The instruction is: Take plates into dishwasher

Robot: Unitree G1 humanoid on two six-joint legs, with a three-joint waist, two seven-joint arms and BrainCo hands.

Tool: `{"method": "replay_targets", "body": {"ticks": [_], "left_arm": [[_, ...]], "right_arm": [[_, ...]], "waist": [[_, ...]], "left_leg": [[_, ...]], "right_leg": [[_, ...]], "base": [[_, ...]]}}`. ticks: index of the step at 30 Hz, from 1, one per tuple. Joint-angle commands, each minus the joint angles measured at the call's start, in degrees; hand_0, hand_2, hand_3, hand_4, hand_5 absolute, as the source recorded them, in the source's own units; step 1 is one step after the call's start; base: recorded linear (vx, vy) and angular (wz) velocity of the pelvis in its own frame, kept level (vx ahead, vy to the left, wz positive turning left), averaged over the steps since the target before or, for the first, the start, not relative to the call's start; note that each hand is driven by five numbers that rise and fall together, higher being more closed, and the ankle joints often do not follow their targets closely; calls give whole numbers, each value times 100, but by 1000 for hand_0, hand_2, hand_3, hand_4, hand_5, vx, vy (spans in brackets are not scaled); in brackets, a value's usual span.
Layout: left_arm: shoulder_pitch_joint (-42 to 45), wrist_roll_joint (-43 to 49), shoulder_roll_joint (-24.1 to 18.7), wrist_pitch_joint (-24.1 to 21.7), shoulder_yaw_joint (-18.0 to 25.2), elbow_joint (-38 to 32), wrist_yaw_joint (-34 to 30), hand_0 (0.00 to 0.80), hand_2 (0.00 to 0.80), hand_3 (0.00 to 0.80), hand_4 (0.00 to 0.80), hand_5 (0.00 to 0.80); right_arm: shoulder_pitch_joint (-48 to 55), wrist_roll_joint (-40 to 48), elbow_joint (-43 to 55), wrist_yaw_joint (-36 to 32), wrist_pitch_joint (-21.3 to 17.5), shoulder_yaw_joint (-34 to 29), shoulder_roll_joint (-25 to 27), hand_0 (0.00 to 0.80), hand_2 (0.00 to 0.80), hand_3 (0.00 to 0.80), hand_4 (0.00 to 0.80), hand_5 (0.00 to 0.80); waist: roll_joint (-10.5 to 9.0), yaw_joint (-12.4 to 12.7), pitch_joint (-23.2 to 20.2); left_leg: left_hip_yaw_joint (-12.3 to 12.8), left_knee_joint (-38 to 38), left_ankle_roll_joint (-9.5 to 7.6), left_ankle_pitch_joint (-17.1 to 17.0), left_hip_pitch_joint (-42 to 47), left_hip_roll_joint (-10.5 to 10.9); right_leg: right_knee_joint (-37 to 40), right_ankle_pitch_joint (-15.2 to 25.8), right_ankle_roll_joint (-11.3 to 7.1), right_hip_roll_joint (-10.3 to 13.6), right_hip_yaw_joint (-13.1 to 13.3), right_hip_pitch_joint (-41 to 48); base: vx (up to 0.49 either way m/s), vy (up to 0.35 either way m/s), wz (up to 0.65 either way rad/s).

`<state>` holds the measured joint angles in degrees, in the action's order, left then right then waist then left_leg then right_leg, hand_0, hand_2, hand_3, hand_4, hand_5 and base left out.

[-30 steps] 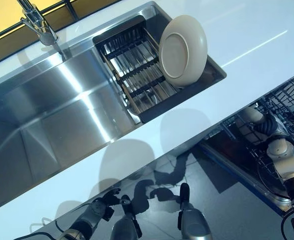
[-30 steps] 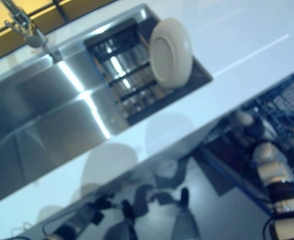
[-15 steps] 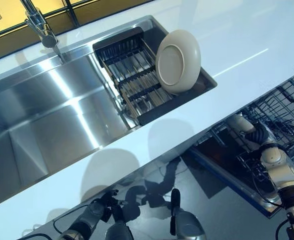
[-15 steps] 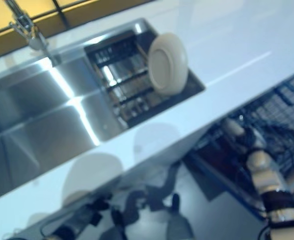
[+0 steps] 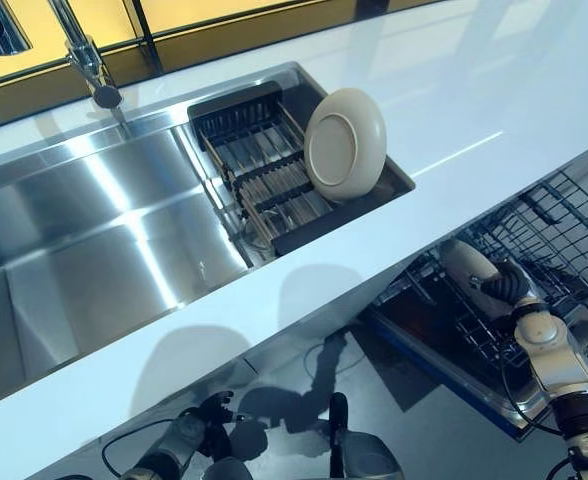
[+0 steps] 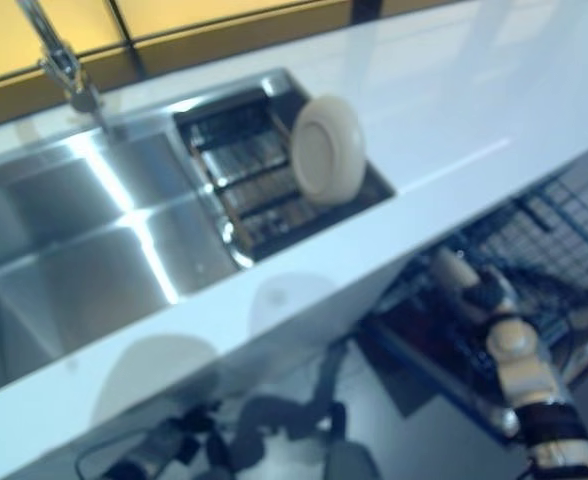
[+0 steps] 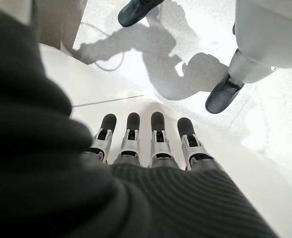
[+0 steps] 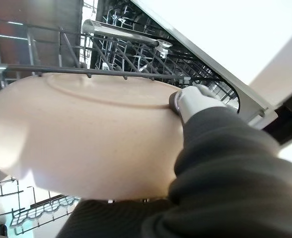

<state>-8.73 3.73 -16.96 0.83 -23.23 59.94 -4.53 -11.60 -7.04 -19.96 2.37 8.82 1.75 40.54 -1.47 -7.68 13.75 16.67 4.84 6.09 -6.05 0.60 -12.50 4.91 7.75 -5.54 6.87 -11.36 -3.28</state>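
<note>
The right hand (image 8: 195, 101), thumb clamped over a beige plate's (image 8: 81, 134) rim so it rides edge-on, holds it just above the dishwasher rack (image 8: 136, 59), whose wire tines leave only narrow slots beneath, while the left hand (image 7: 146, 141) hangs straight-fingered and another plate (image 5: 344, 143) waits upright in the sink rack (image 5: 264, 170).

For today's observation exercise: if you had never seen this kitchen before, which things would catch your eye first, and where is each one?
A cream plate stands on edge in the dark drying rack at the right end of the steel sink. Below the white countertop, the right hand holds a second cream plate at the wire dishwasher rack. The left hand hangs low over the floor with straight fingers.
</note>
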Motion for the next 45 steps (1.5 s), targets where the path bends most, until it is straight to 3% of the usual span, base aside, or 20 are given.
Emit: {"method": "replay_targets", "body": {"ticks": [1, 2, 3, 20, 45], "left_arm": [[-261, 239, -28, -24, 303, 319, 40, 0, 0, 0, 0, 0], [-260, 242, -22, -31, 312, 340, 43, 0, 0, 0, 0, 0], [-254, 243, -15, -40, 319, 360, 49, 0, 0, 0, 0, 0], [-363, 243, -64, -4, 265, 421, 70, 0, 0, 0, 0, 0], [-529, 13, -91, -36, -101, 449, 28, 0, 0, 0, 0, 0]], "right_arm": [[335, 689, 558, -691, -117, 490, -657, 659, 659, 659, 659, 659], [360, 679, 578, -702, -118, 505, -673, 675, 675, 675, 675, 675], [380, 654, 590, -719, -118, 514, -684, 800, 800, 800, 800, 800], [-1, 747, 95, -459, 58, 692, -732, 800, 800, 800, 800, 800], [-1025, 872, -1225, 184, 282, 1116, -746, 800, 800, 800, 800, 800]], "waist": [[-174, -76, 13], [-179, -83, 0], [-183, -87, -11], [-206, 72, 74], [5, 308, 194]], "left_leg": [[186, 16, 118, -6, 91, -74], [196, 16, 120, -7, 96, -76], [206, 16, 123, -8, 102, -82], [96, 16, 132, -49, -50, -72], [-231, 0, 86, -42, -165, 63]], "right_leg": [[-152, -161, 58, -57, 179, -54], [-144, -159, 55, -56, 183, -44], [-138, -156, 51, -55, 183, -36], [-2, -62, 37, -67, 115, -68], [-207, -173, 83, 54, 10, -108]], "base": [[-7, 22, -3], [0, 0, 0], [0, 0, 0], [-1, 2, -2], [6, 5, 2]]}}
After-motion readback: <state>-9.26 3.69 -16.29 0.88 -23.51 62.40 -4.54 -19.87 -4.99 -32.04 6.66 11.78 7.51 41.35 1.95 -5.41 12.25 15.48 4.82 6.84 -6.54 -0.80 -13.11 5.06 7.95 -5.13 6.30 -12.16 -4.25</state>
